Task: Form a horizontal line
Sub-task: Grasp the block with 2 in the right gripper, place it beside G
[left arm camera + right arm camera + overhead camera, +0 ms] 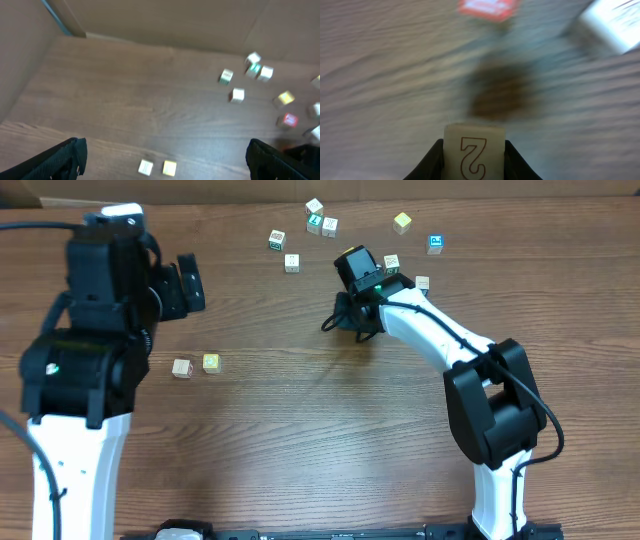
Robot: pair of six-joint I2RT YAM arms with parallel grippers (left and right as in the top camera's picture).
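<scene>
A plain pale cube [181,367] and a yellow-faced cube [211,362] lie side by side at the left of the table, nearly touching. They also show in the left wrist view, pale [145,167] and yellow [169,168]. My left gripper [188,285] [166,150] is open and empty, raised well behind them. My right gripper [350,320] [474,162] is shut on a pale cube [474,145] with an outlined "2", held above the wood near mid-table. That cube is hidden in the overhead view. A green-marked cube [277,240] lies at the back.
Several loose cubes lie at the back: another green-marked one [315,221], a yellow one [402,222], a blue-marked one [435,244], and a pale one [292,262]. A red-marked cube [487,7] lies just beyond my right gripper. A cardboard wall [150,20] bounds the far edge.
</scene>
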